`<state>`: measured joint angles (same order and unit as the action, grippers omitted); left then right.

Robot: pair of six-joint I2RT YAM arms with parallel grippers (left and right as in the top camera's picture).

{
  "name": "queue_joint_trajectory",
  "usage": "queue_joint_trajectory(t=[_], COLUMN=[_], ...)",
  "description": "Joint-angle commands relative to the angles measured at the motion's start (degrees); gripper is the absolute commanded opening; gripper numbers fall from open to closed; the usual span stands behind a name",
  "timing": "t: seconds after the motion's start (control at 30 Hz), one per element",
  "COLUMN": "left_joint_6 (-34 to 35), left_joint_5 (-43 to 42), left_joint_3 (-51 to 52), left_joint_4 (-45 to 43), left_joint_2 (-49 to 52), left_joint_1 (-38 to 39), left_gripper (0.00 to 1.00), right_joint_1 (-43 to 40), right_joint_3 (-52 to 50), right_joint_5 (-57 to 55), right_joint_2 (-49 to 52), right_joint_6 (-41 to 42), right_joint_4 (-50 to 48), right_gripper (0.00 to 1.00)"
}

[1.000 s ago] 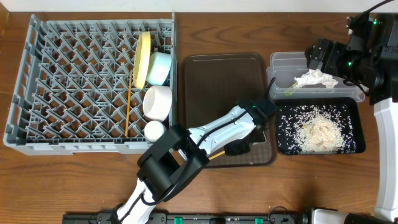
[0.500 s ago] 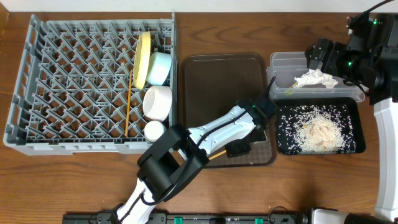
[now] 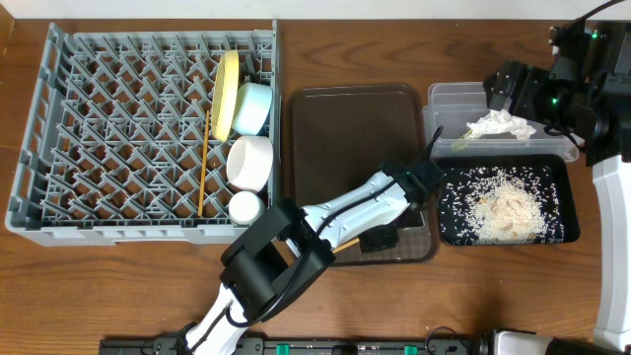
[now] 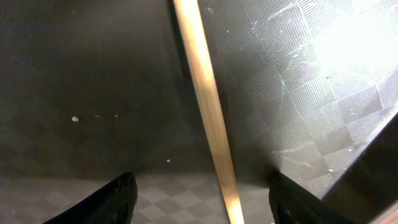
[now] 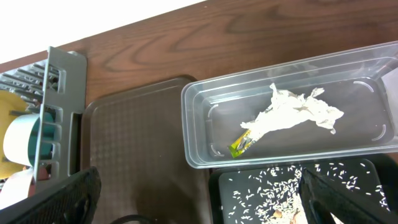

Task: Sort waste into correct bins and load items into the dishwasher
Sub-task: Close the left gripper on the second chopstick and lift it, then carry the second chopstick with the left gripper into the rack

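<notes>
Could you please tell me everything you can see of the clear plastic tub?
The tub is a clear, rectangular plastic container with a rounded rim, upright on the table. It sits beside the brown tray, with the black tray along one long side. Inside lie a crumpled white napkin and a small green-yellow wrapper.

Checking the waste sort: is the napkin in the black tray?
No, the crumpled napkin lies inside the clear tub, next to the green-yellow wrapper, while the black tray below holds rice scraps.
</notes>
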<state>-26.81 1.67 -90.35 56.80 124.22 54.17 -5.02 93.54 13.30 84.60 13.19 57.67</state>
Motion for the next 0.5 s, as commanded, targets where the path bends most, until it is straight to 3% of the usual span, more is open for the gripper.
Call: queue_joint_trajectory(t=[0.0,0.4,0.47], left_joint_6=[0.52,0.5,0.5], left_joint_5=[0.94,1.42,1.42], left_joint_3=[0.39,-0.74,-0.76], left_joint_4=[0.13,2.32,2.49], left_joint_2=[2.01,2.01,1.99], left_joint_1=[0.44,0.46,0.46], left_gripper=[0.63,0.08,0.08], right_joint_1=[-0.17,-0.2,-0.24], right_joint_3=[0.09,0.09,0.09], right_joint_5=[0.22,0.22,0.22], right_joint_2=[0.15,0.15,0.15], right_joint_6=[0.48,0.48,0.48], right_joint_4=[0.04,0.04,0.04], right_gripper=[0.99,0.99,0.99])
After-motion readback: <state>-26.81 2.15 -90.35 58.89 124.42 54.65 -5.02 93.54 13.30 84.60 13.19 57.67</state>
